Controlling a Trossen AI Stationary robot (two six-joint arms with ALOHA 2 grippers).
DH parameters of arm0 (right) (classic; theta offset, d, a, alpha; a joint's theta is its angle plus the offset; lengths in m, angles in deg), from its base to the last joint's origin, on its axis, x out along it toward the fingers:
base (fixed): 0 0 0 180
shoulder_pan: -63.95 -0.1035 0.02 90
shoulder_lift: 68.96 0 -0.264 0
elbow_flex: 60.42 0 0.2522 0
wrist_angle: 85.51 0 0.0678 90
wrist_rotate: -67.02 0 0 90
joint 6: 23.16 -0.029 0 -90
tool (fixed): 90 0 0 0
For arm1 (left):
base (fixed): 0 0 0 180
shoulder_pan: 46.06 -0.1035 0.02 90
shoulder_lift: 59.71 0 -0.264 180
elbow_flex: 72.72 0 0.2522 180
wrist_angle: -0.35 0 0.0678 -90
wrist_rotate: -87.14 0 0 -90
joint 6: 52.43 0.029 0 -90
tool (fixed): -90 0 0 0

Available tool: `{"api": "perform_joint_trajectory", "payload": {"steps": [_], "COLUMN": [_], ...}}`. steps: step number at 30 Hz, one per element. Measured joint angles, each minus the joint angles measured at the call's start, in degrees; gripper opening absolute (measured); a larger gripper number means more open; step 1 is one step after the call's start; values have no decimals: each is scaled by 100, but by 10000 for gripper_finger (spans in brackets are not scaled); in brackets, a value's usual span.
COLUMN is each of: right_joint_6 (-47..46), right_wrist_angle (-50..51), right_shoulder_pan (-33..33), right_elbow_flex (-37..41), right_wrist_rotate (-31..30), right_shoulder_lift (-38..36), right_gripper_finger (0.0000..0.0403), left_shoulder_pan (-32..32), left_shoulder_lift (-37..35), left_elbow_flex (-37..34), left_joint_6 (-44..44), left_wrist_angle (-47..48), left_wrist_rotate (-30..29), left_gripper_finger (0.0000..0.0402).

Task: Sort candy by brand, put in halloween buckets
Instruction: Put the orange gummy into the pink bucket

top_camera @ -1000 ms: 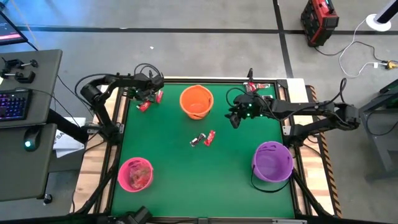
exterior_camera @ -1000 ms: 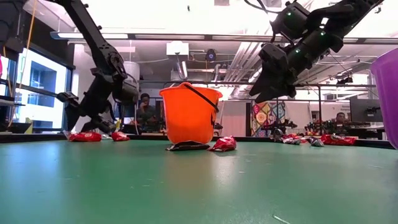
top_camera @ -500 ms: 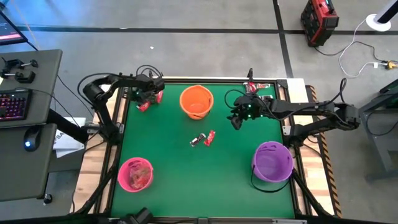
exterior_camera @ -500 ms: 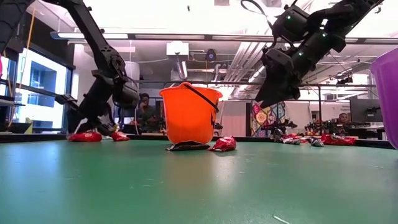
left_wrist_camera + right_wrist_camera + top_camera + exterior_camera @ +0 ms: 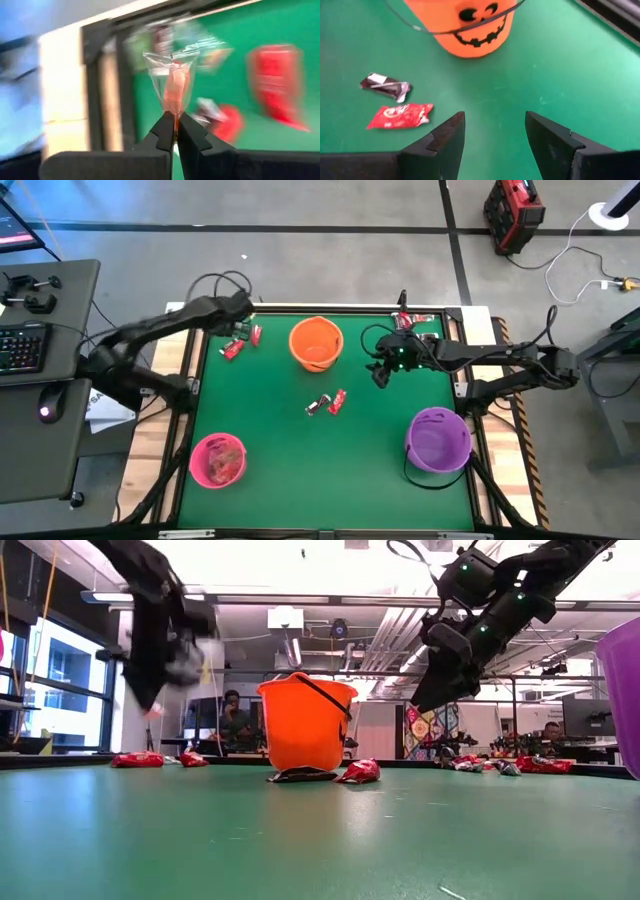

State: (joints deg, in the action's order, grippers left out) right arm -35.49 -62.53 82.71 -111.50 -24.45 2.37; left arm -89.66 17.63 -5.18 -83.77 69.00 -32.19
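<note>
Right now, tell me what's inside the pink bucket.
The pink bucket holds red candy, seen from above. How many pieces, and anything beneath them, cannot be made out.

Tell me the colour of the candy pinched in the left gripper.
A clear wrapper with a reddish-orange piece inside, seen best in the left wrist view.

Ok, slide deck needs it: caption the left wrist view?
Left claw shut on a clear-wrapped candy, lifted above the green table.

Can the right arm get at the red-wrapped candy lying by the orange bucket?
Probably yes. The right pincer hangs open above bare green table, and the red-wrapped candy lies flat beside a dark-wrapped piece, with the orange plastic pumpkin bucket standing apart from them.
</note>
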Motion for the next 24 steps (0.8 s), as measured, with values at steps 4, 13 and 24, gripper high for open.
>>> {"api": "perform_joint_trajectory", "payload": {"steps": [4,13,24], "right_joint_6": [84,530,514], "right_wrist_angle": [-122,-183,-184], "right_shoulder_pan": [0,0,2], "right_elbow_flex": [0,0,0], "right_wrist_rotate": [-118,-305,-309], "right_shoulder_lift": [0,0,0], "right_gripper_finger": [199,199,199], "left_shoulder_pan": [632,3496,6934], "left_shoulder_lift": [-1167,-2400,-1965], "left_elbow_flex": [15,15,13], "left_joint_6": [542,-1424,-4817], "left_wrist_angle": [-41,229,-415], "left_wrist_rotate": [1630,5012,5912], "left_gripper_finger": [1,0,3]}}
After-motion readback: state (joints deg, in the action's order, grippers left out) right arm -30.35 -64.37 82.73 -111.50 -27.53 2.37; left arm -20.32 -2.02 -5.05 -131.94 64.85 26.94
